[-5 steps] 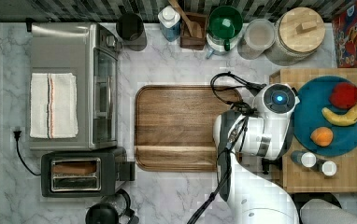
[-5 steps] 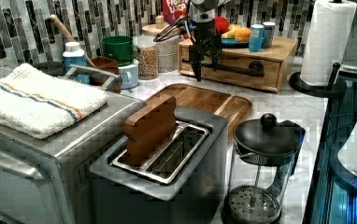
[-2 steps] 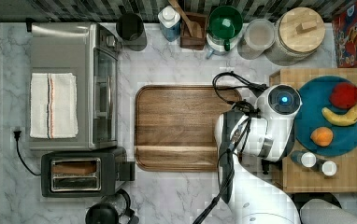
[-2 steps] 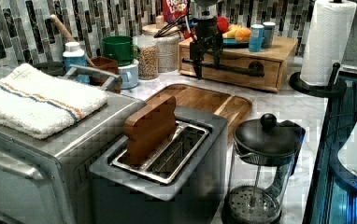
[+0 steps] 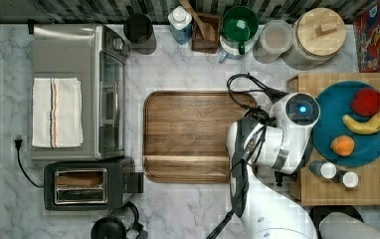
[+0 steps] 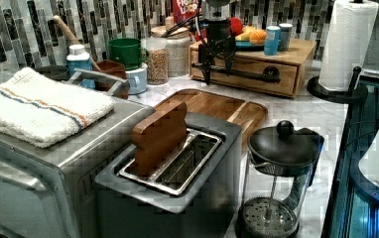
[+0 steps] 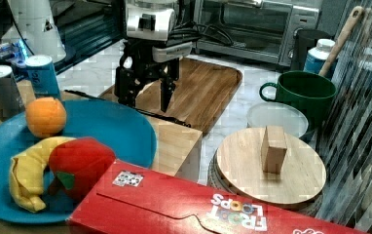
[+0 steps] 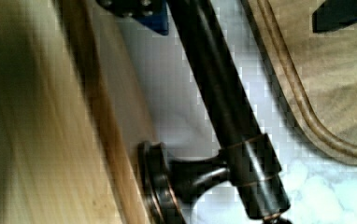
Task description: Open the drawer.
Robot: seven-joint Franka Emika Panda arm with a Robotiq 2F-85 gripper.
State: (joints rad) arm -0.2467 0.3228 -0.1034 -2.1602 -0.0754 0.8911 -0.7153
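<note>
A walnut tray (image 5: 193, 135) lies between the toaster oven (image 5: 78, 92) and a blue plate (image 5: 354, 124).

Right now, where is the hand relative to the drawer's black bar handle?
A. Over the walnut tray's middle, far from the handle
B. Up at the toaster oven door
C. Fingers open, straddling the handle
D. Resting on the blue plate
C: in the left view the hand hangs at the drawer front, fingers open on either side of the black bar handle.
</note>
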